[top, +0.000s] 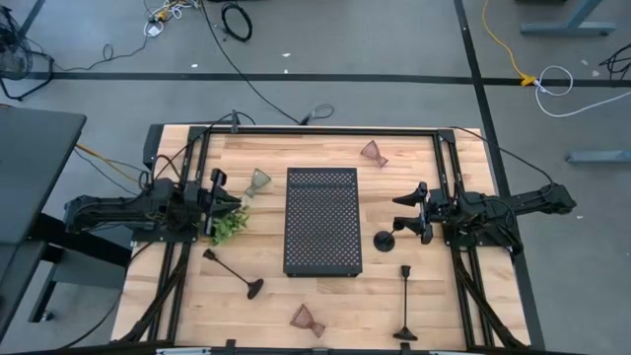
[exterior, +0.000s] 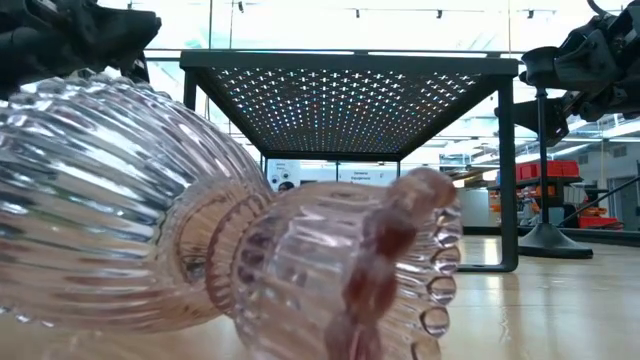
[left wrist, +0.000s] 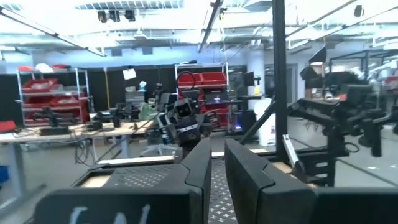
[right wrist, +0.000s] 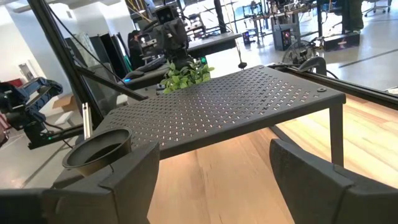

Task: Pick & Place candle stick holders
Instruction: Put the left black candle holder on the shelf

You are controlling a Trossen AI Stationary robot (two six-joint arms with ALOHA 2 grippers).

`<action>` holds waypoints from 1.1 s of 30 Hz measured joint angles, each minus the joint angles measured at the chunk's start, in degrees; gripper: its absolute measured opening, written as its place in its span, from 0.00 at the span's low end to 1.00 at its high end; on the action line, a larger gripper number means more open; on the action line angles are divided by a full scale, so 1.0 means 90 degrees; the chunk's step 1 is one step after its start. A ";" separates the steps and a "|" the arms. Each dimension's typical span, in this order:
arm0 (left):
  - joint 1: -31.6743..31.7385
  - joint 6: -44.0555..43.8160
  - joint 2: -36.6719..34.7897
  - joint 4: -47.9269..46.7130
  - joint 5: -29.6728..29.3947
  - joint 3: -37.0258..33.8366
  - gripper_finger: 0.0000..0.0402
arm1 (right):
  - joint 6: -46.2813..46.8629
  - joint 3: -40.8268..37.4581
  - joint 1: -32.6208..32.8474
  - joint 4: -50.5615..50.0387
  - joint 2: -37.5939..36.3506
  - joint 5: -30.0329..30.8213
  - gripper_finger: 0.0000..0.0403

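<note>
My right gripper [top: 402, 209] is spread wide and holds nothing, just beside an upright stick [top: 385, 240] at the tray's [top: 321, 222] right edge. My left gripper [top: 219, 203] sits nearly closed and empty, over the sprig [top: 229, 226], near the greenish cup [top: 259, 181]. One stick [top: 234, 273] lies front-left, another [top: 405, 304] front-right. A pink cup [top: 374, 153] lies behind the tray; another [top: 308, 319] lies on its side at the front edge.
</note>
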 joint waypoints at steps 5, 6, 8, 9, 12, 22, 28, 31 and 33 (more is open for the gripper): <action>0.0000 -0.0697 0.0000 0.0006 0.0008 0.0000 0.13 | -0.0001 0.0000 0.0000 -0.0002 0.0000 0.0000 0.75; 0.0000 -0.0786 0.0000 0.0008 0.0010 0.0000 0.13 | 0.0000 0.0000 0.0000 0.0000 0.0000 0.0000 0.75; 0.0000 -0.0933 0.0000 0.0008 0.0011 0.0000 0.13 | -0.0002 0.0000 0.0000 -0.0002 0.0000 0.0000 0.75; 0.0000 -0.0976 0.0000 0.0017 0.0008 0.0000 0.13 | 0.0000 0.0000 0.0000 -0.0002 0.0000 0.0000 0.75; 0.0000 -0.1306 0.0000 0.0090 0.0011 0.0000 0.13 | -0.0002 0.0000 0.0000 -0.0002 0.0001 0.0000 0.75; 0.0000 -0.1927 0.0086 -0.0627 0.0495 0.0501 0.13 | -0.0002 0.0000 0.0000 0.0000 0.0000 -0.0001 0.75; 0.0000 -0.1844 0.0798 -0.2838 -0.0015 0.1875 0.13 | -0.0002 0.0000 0.0002 0.0005 0.0002 -0.0001 0.75; 0.0000 -0.1568 0.1282 -0.3402 0.0116 0.2598 0.13 | -0.0002 -0.0001 0.0001 0.0005 0.0001 -0.0001 0.75; 0.0000 -0.1392 0.1609 -0.3816 0.0417 0.3067 0.13 | 0.0000 0.0000 0.0000 0.0005 0.0001 0.0000 0.75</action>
